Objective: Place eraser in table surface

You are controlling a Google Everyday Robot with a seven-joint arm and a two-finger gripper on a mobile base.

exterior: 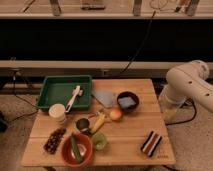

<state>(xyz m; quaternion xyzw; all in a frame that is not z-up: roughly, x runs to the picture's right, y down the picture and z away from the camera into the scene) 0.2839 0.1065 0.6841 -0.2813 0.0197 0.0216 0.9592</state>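
Note:
The eraser [151,142], a small block with dark, white and reddish-brown stripes, lies flat on the table surface [135,127] near its front right corner. Nothing touches it. The table surface is a light wooden plank top. The white arm [189,84] shows, beside the table's right edge and clear of the eraser. My gripper is in view.
A green tray [62,91] with a white utensil [74,98] sits at the back left. A dark bowl [127,101] holds a blue-grey block. A white cup [57,112], an orange fruit [115,114], a small metal cup [82,124], grapes [54,140] and a red bowl [76,150] fill the middle and front left.

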